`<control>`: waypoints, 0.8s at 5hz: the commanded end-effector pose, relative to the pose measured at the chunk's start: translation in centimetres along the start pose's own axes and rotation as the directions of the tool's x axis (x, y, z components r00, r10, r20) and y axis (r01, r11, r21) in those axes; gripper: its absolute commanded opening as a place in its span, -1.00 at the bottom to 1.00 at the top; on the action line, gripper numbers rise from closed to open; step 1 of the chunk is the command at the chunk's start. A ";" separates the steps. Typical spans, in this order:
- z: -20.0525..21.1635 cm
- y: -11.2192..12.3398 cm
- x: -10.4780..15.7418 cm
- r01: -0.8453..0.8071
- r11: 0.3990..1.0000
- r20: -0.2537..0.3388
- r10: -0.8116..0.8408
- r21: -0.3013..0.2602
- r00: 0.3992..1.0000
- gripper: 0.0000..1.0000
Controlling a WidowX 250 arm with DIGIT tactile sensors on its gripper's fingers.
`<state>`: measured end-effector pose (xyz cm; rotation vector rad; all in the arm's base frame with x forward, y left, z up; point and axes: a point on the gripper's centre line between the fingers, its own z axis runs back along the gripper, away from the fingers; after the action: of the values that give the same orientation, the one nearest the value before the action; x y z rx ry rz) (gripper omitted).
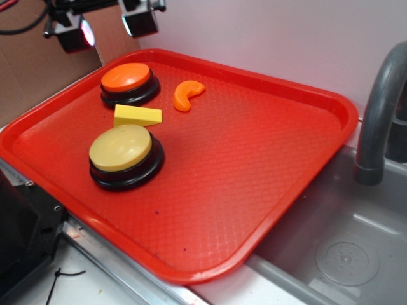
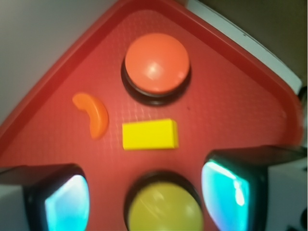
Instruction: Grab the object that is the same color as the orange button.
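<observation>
Wrist view | end effector point(image 2: 144, 192) spread, empty, high above tray point(image 1: 267, 210) | orange segment point(image 2: 92, 113) near tray's far edge, ungrasped; descent and grasp remain.

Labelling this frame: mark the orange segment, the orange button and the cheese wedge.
orange segment point(image 1: 187, 96), exterior view, middle of the curve.
orange button point(image 1: 126, 76), exterior view, centre of the dome.
cheese wedge point(image 2: 149, 134), wrist view, middle of the top face.
</observation>
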<state>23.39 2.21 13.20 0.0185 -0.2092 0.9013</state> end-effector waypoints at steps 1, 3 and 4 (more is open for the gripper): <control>-4.0 -2.6 3.2 -0.031 1.000 0.076 0.031 -0.001 0.997 1.00; -8.5 -5.0 5.3 -0.001 1.000 0.058 0.002 -0.017 0.998 1.00; -10.5 -6.1 5.2 0.034 0.998 0.099 -0.040 0.055 0.994 1.00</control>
<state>31.99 3.00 2.39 0.1384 -0.2055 0.8664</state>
